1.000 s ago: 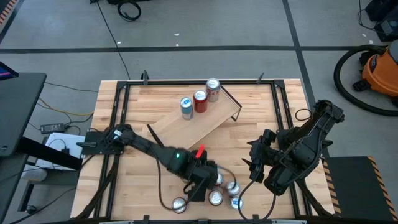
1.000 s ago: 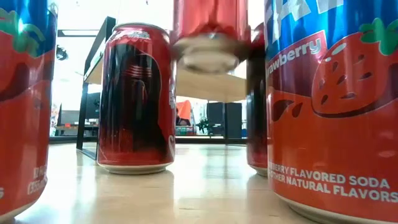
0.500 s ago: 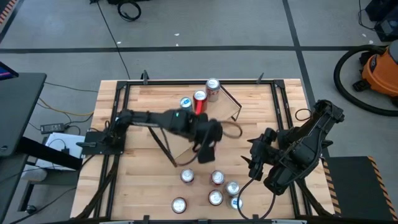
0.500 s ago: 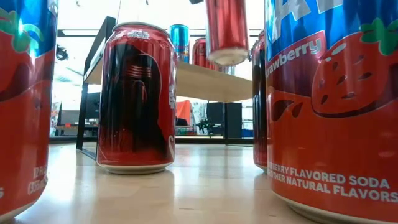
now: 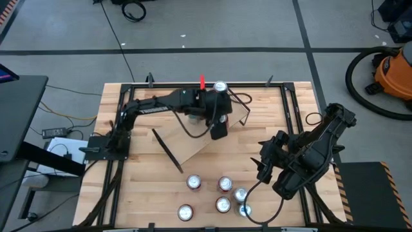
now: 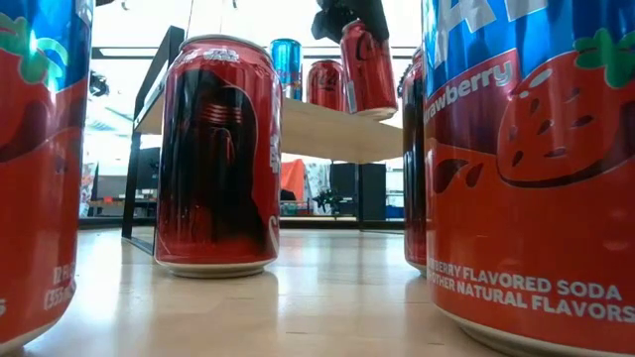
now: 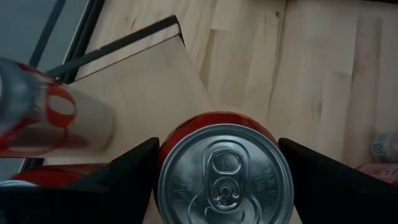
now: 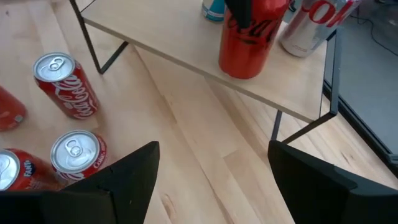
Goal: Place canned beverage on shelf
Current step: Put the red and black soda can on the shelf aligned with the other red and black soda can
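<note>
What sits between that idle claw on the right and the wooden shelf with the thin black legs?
Only bare light-wood tabletop. The right wrist view shows the open right claw looking across it to the shelf; the loose red cans stand off to one side.

Overhead looks down at a slant; low camera sits among cans, perhaps touching; both wrists share the shelf [image 8: 186, 43].

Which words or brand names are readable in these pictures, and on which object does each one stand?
"BERRY FLAVORED SODA" and "OTHER NATURAL FLAVORS": strawberry soda can nearest the low camera, its right edge out of view.
"wberry": same can, higher up, partly cut off.
Coca-Cola script, partly visible: red can held by the left gripper over the shelf.
Other cans' print: partly readable, such as Coca-Cola on a loose red can on the table.
</note>
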Action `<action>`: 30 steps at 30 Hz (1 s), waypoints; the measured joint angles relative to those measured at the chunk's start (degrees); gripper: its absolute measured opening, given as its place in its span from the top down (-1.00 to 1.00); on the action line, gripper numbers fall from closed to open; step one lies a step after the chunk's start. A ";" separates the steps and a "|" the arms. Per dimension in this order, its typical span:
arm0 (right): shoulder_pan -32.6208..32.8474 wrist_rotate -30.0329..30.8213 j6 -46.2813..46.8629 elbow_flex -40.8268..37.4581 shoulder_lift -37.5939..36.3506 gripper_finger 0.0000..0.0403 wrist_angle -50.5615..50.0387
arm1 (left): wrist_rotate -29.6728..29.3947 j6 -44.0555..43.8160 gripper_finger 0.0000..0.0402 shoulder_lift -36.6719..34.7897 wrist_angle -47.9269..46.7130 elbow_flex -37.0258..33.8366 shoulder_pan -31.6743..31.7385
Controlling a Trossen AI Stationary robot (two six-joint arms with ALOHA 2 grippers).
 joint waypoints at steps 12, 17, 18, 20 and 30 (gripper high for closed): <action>-1.71 -0.02 -0.32 0.00 0.00 -0.54 -0.03 | 1.55 2.98 -0.53 -0.25 -1.67 0.00 3.33; -1.71 0.04 -0.48 0.00 0.00 -0.54 -0.04 | 1.65 2.79 -0.53 -0.25 -3.74 -0.02 3.46; -1.71 0.08 -0.48 0.00 0.00 -0.54 -0.04 | 1.63 2.69 -0.53 -0.25 -3.72 -0.02 3.42; -1.71 0.26 -0.48 0.00 0.00 -0.54 -0.03 | 1.62 2.44 -0.55 -0.25 -3.39 -0.02 3.35; -1.69 0.22 -0.26 0.00 0.00 -0.54 0.30 | 3.49 0.12 -0.60 0.34 -3.39 -0.02 3.13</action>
